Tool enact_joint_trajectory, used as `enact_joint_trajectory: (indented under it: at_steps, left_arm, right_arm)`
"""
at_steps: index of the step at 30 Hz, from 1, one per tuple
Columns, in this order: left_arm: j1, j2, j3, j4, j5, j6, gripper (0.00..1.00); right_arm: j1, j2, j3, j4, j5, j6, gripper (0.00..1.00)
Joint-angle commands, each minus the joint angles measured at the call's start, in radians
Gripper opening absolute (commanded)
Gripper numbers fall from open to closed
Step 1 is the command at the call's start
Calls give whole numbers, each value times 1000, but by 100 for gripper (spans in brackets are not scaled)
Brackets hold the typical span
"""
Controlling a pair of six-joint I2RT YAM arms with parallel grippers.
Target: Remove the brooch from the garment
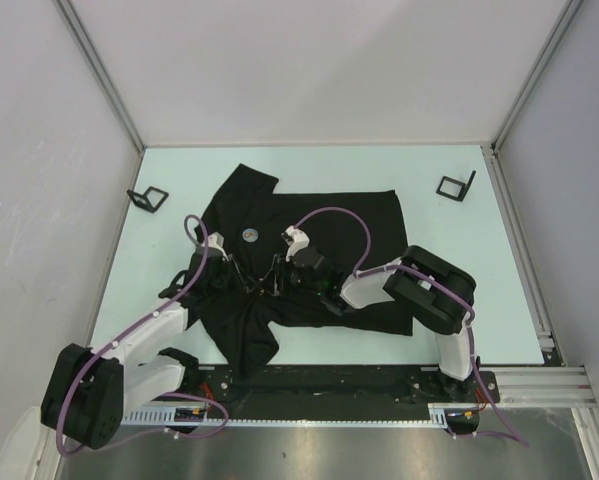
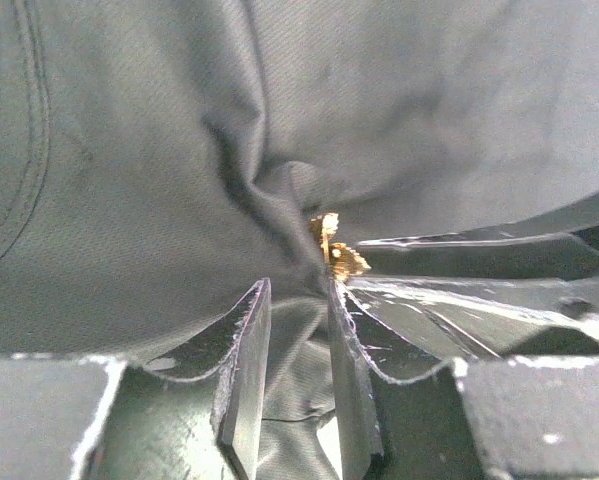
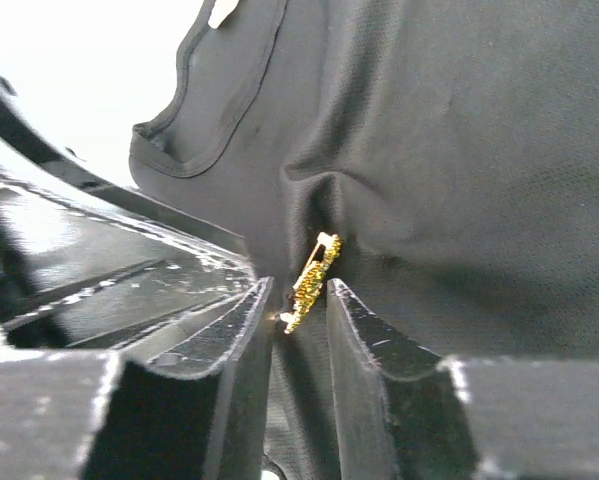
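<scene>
The black T-shirt [image 1: 319,215] lies spread on the pale table. The gold brooch [image 3: 312,280] is pinned in a puckered fold of it; it also shows in the left wrist view [image 2: 331,252]. My right gripper [image 3: 297,295] is part open at the brooch, which sits slanted between the fingertips [image 3: 251,320]. My left gripper [image 2: 297,300] is part open at a fold of the T-shirt [image 2: 299,350] right beside the brooch. In the top view both grippers, left [image 1: 241,272] and right [image 1: 277,280], meet tip to tip at the shirt's middle.
Two small black wire stands sit on the table, one at the far left [image 1: 147,197] and one at the far right [image 1: 456,186]. A small round pale patch [image 1: 247,236] shows on the shirt. White walls enclose the table.
</scene>
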Motion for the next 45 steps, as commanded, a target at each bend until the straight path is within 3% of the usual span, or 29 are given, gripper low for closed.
enact_joint_trajectory:
  at_steps: [1,9,15,19,24,37,45]
  left_arm:
    - [4,-39,6,36,-6,-5,35]
    - [4,-31,13,30,5,-8,35]
    - [15,1,23,39,42,-18,39]
    - [52,49,39,50,98,-20,39]
    - [67,88,36,77,138,-28,38]
    - [67,62,39,47,100,-8,36]
    - [73,107,63,51,137,-18,38]
  right_arm:
    - [-4,12,33,30,13,1,31]
    - [-13,25,34,32,18,0,28]
    - [-13,26,32,27,26,-17,16]
    - [-9,23,32,15,27,-25,13]
    - [-13,9,32,12,32,-32,27]
    - [-38,12,32,28,12,-34,27]
    - [-39,23,32,35,-13,-37,7]
